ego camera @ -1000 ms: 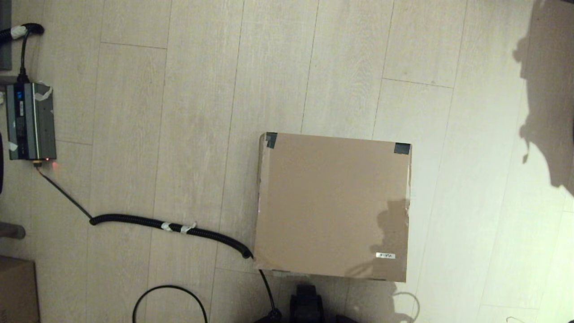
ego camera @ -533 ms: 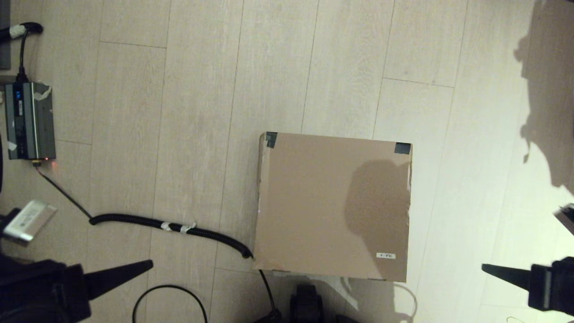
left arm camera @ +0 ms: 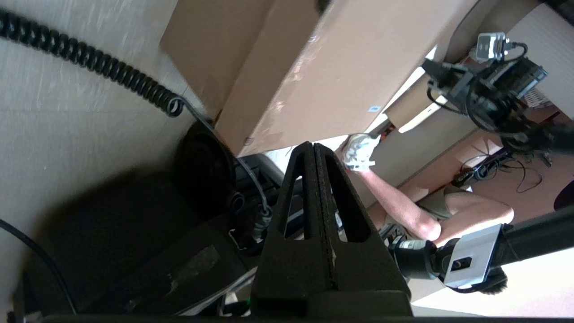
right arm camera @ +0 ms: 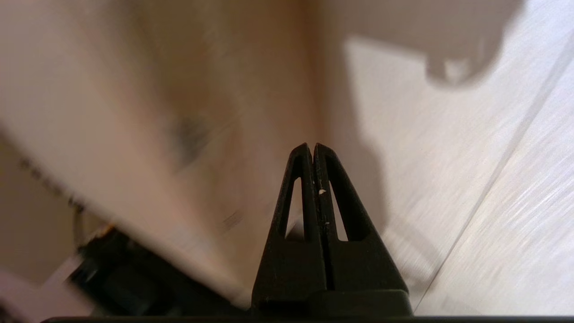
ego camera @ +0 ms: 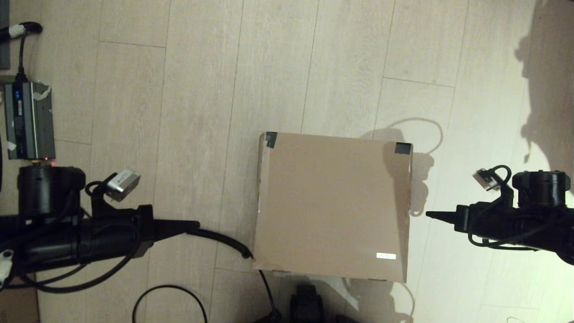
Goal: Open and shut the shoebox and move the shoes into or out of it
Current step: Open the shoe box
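Note:
The shoebox (ego camera: 332, 206) lies on the pale wood floor with its lid down, dark tape on both far corners and a small white label near the front right. The shoes are hidden. My left gripper (ego camera: 197, 223) is shut and empty, pointing at the box's left side from a hand's width away, above a black cable. My right gripper (ego camera: 428, 214) is shut and empty too, its tip just off the box's right edge. The left wrist view shows the left gripper (left arm camera: 313, 144), the shoebox (left arm camera: 323, 67) and the right gripper (left arm camera: 426, 67). In the right wrist view the right gripper (right arm camera: 312, 146) is beside the blurred shoebox (right arm camera: 134, 112).
A black corrugated cable (ego camera: 219, 237) runs along the floor to the box's front left corner. A grey power unit (ego camera: 29, 121) sits at the far left. A small carton's corner (ego camera: 13, 309) shows front left. A person's leg with a white sneaker (left arm camera: 358, 152) is behind my base.
Both arms have come into view from the front corners and moved forward and inward, level with the box's sides. The shoebox has not moved.

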